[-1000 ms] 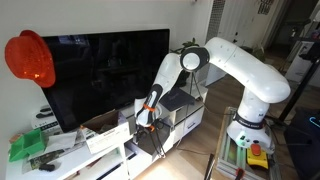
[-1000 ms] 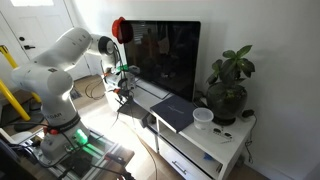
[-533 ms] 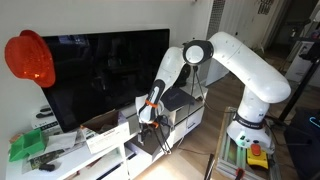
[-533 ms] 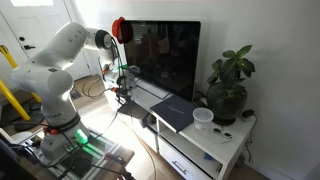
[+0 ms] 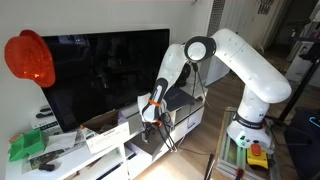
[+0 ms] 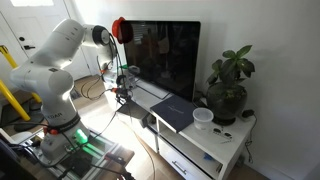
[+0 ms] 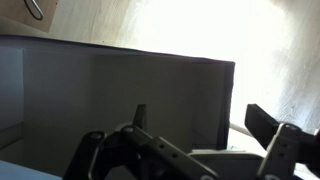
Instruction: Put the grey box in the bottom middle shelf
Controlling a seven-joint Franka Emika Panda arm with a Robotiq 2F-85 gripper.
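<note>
In the wrist view the grey box (image 7: 120, 90) fills the left and middle, with a dark inside and a thin right wall. My gripper (image 7: 203, 122) is open, with one finger above the inside of the box and the other above the space past that wall, neither touching it. In both exterior views the gripper (image 5: 151, 115) (image 6: 121, 88) hangs low in front of the long white TV bench (image 5: 188, 120) (image 6: 205, 140), near its middle. The box is visible just below the gripper there. I cannot make out the bottom middle shelf opening.
A darker charcoal box (image 5: 176, 98) (image 6: 172, 112) lies on the bench top. A white-sided box with brown contents (image 5: 105, 132) sits nearby. A large TV (image 5: 100, 75), a white cup (image 6: 203, 118) and a potted plant (image 6: 228, 88) stand on the bench. Cables hang below the gripper.
The arm's elbow has risen, and the gripper has shifted slightly along the bench front and a little higher. The gripper's opening looks unchanged.
</note>
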